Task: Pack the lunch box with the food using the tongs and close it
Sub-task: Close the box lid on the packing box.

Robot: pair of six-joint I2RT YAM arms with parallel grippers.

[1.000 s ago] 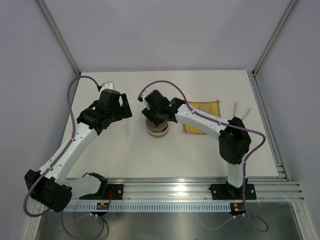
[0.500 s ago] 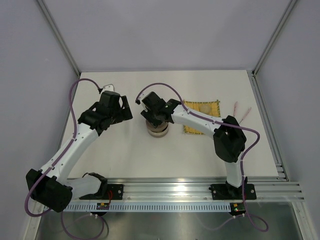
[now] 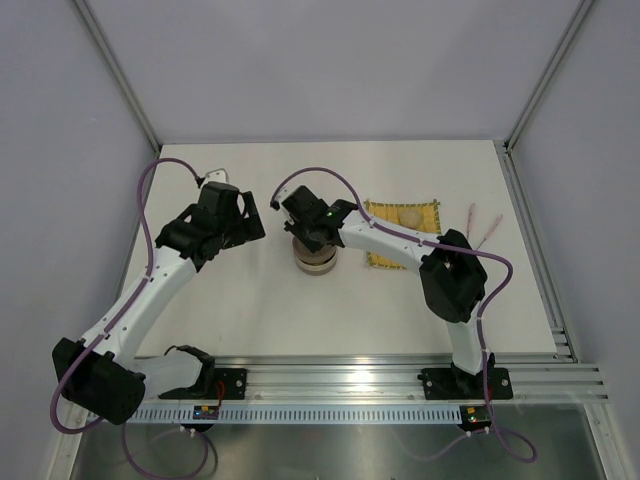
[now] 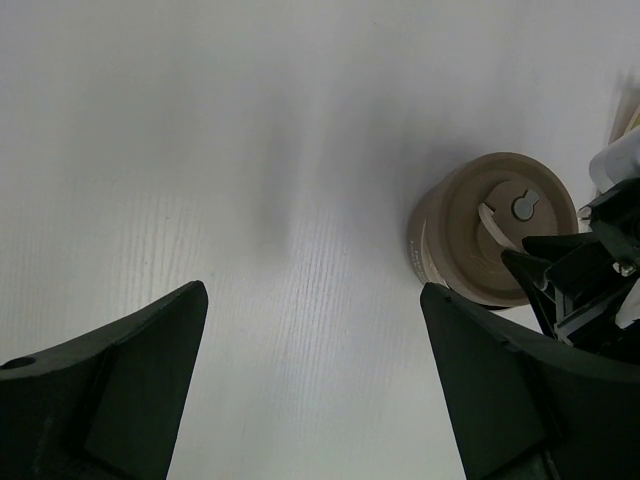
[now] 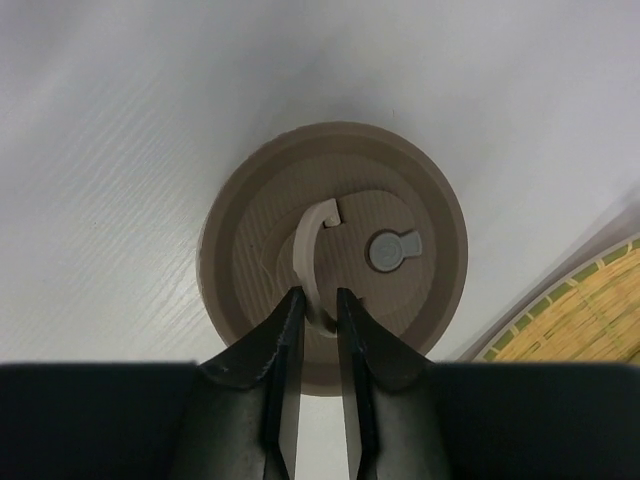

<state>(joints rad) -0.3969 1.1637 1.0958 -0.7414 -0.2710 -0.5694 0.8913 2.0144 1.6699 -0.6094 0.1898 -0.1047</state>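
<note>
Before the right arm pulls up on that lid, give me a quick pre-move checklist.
1. Right gripper on the lid handle: the handle fills the gap between the fingers. Ok.
2. Grip firm enough to lift: cannot tell.
3. Lid sits askew on the lunch box: not ok.
4. Left gripper is open over bare table, apart from the box, not holding it down: not ok if the lid sticks.
5. Tongs lie free, right of the yellow mat: ok.
6. Food ready: one cream ball on the mat; the rest cannot tell.
</note>
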